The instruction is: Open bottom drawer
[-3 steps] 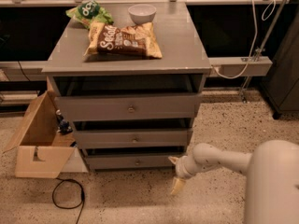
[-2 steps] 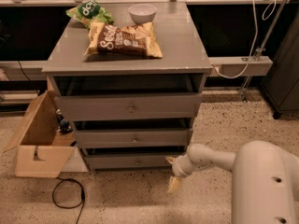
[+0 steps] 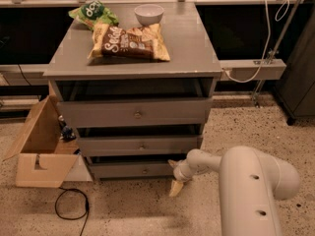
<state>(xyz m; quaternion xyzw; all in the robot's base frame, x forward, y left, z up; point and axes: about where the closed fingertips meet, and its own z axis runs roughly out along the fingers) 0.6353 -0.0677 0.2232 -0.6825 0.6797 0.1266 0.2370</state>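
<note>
The grey cabinet has three drawers. The bottom drawer is the slimmest, low near the floor, with a tiny round knob at its centre. The middle drawer and the tall top drawer sit above it. My gripper is at the end of the white arm, low by the bottom drawer's right end, to the right of the knob. One pale fingertip points down toward the floor.
On the cabinet top lie a brown chip bag, a green bag and a white bowl. An open cardboard box stands at the left. A black cable loops on the speckled floor.
The view of the cabinet has not changed. My gripper has moved slightly left toward the bottom drawer's right end. The drawers have not moved.
</note>
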